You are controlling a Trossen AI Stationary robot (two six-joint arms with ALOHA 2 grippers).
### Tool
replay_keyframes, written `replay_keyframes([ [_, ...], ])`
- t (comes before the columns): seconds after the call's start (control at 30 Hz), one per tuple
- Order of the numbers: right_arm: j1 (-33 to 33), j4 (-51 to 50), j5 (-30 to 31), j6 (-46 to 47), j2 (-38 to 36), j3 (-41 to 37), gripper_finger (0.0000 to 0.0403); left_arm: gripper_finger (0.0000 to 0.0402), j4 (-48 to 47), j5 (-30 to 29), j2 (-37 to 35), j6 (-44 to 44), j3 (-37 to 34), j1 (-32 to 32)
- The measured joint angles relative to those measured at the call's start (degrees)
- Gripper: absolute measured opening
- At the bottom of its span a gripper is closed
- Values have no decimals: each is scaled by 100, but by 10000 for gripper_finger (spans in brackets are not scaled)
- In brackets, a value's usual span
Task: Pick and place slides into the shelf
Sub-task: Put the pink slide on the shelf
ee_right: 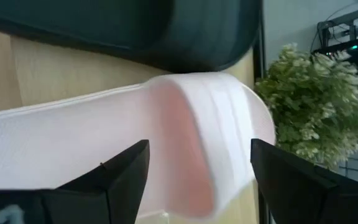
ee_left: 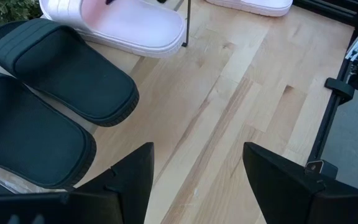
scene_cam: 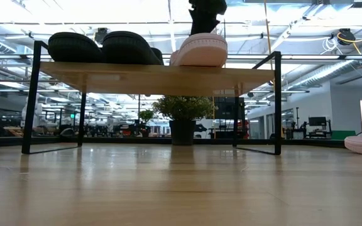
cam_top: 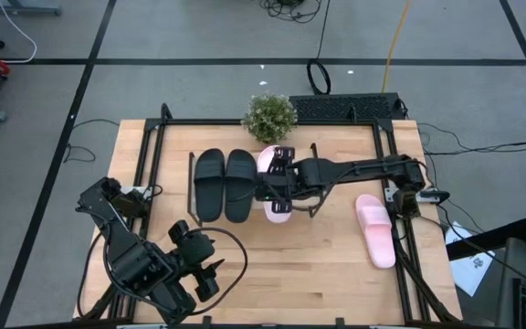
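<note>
Starting at your left, the left gripper (cam_top: 210, 274) hangs over the near left part of the table (cam_top: 290, 265), well apart from the shelf (scene_cam: 149, 74); its fingers (ee_left: 132, 177) stand spread wide with nothing between them, only bare wood below. Move right and you find the two black slides (cam_top: 225, 185) lying side by side on the shelf board, touching or nearly so. Just beside them on the same board sits one pink slide (scene_cam: 200, 50), and the right gripper (cam_top: 277, 187) is directly over it, the arm reaching in from the right edge of the table. In the right wrist view you see its fingers (ee_right: 126, 177) parted to either side of the pink strap, wide apart and not pinching it; the sandal rests on the board by its own weight. Behind the shelf stands a small potted plant (cam_top: 269, 117). Farther right, the second pink slide (cam_top: 375, 229) lies on the table, well apart from the shelf and near the right edge.
</note>
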Motion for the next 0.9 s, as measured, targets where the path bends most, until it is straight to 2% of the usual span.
replay_keyframes([
  [0.27, 219, -281, -1, 397, -460, 0, 270, 243, 0, -2, 0, 73, 0, 2],
  [0.4, 547, -1038, -65, 746, -816, 0, 270, 243, 2, 0, 0, 96, 0, 0],
  [0.57, 1003, -2194, -969, 2064, -1278, 0, 270, 243, 0, -2, 0, 95, 0, -55],
  [0.63, 1198, -2167, -1439, 2486, -1462, -126, 270, 243, 2, -2, 0, 99, 0, -66],
  [0.77, 1741, -2175, -2106, 3128, -1933, -829, 270, 243, 2, -4, 2, 127, 0, -66],
  [0.9, 2291, -2171, -2678, 3965, -2466, -2130, 270, 243, 0, -6, 2, 235, 0, -64],
])
